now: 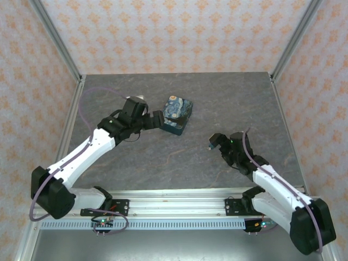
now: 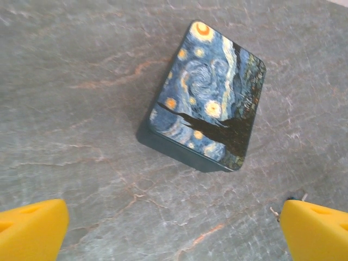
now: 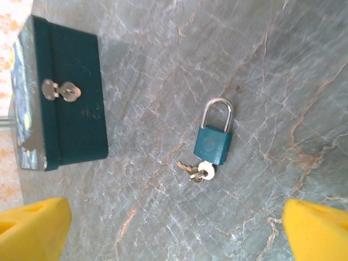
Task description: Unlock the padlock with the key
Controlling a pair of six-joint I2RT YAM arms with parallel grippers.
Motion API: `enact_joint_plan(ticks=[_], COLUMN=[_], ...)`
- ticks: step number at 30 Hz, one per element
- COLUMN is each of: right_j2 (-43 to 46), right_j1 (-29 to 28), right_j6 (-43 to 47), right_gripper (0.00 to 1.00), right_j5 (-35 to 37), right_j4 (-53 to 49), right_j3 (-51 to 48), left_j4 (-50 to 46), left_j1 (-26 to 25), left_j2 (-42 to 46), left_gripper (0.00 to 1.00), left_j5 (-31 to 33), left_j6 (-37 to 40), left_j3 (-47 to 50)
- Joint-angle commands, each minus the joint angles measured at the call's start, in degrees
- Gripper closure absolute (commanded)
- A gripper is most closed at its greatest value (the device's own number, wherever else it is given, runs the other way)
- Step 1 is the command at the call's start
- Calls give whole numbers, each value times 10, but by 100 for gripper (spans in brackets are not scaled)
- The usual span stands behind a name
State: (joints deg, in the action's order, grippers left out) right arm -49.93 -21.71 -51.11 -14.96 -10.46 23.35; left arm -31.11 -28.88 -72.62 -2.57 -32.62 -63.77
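Note:
A teal padlock [image 3: 214, 144] with a silver shackle lies flat on the stone table. A silver key [image 3: 206, 171] sits at its keyhole end, and a second key [image 3: 185, 166] hangs from the same ring. My right gripper [image 3: 174, 239] stands open short of the keys, its yellow fingers [image 3: 32, 228] far apart with nothing between them. In the top view the right gripper [image 1: 213, 142] hovers right of centre. My left gripper [image 1: 157, 120] is open beside the painted box [image 1: 178, 113], nothing between its fingers [image 2: 30, 228].
The dark blue box [image 2: 209, 98] has a Starry Night lid and a small metal clasp [image 3: 60, 91] on its front wall. Metal posts and patterned walls fence the table [image 1: 217, 98] on three sides. Bare stone lies between box and padlock.

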Motion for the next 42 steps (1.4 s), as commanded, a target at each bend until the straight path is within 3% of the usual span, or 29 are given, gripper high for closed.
enact_joint_plan(ticks=[1, 5, 11, 13, 17, 20, 21, 26, 35, 38, 42], right_j2=[20, 4, -74, -98, -135, -159, -162, -205, -309, -315, -348], right_j1=[0, 1, 4, 7, 31, 74, 83, 106, 108, 108, 113], right_j6=[55, 100, 192, 244, 358, 394, 411, 463, 529, 565, 580], right_gripper=[1, 1, 1, 1, 1, 1, 1, 1, 1, 1, 1], right_j5=[65, 135, 286, 340, 430, 445, 452, 479, 447, 396, 364], right_j4=[-116, -159, -185, -152, -51, 22, 68, 231, 466, 545, 657], right_j3=[72, 149, 277, 293, 285, 257, 234, 141, 25, -6, -49], left_j4=[-51, -41, 101, 148, 253, 353, 381, 478, 653, 731, 767], left_j1=[5, 12, 19, 38, 93, 126, 141, 188, 203, 214, 228], left_j2=[31, 78, 159, 181, 210, 206, 200, 125, -16, -45, -85], left_gripper=[0, 0, 0, 0, 0, 0, 0, 0, 0, 0, 0], left_j5=[97, 217, 429, 446, 421, 410, 379, 340, 328, 300, 253], left_j6=[29, 67, 109, 121, 159, 207, 231, 246, 281, 300, 302], left_j3=[4, 25, 122, 157, 231, 290, 304, 351, 408, 428, 429])
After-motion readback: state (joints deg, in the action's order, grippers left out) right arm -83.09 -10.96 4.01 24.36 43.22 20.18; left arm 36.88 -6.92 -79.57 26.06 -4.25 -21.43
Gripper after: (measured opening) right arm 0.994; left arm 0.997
